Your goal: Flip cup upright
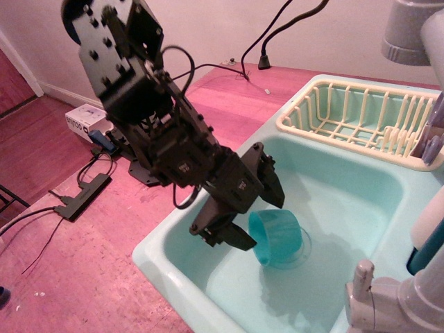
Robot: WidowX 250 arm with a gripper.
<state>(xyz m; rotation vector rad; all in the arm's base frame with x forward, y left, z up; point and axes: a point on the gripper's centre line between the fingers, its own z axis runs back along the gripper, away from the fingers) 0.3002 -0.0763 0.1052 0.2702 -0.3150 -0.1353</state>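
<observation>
The teal cup (281,237) lies on its side on the floor of the pale mint sink basin (347,187), its open rim facing left toward the gripper. My black gripper (255,214) is open and lowered into the basin at the cup's rim. One finger (269,179) stands above and behind the cup, the other (232,237) lies low in front of the rim. The fingers bracket the rim's left side; I cannot tell whether they touch it.
A cream dish rack (357,118) sits at the back of the sink. A white faucet (381,302) stands at the front right corner, and a grey fixture (409,31) hangs at top right. The arm's base and cables rest on the red-brown counter (90,257) at left.
</observation>
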